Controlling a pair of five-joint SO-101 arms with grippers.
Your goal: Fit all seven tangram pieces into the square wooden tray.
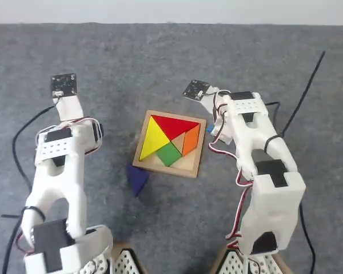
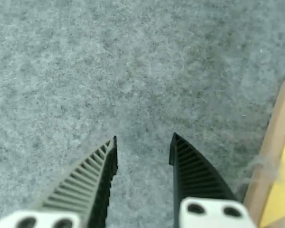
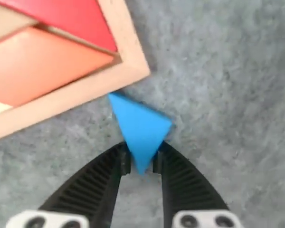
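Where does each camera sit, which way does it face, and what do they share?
High view: fixed overhead, looking down on the table; left arm, right arm, the wooden tray and a dark blue piece show.
Left wrist view: on the left wrist, facing down at the table beside the tray; its open left pincer shows.
Right wrist view: on the right wrist, facing the tray's corner; the right pincer grips a light blue triangle.
Shared: all three show the tray.
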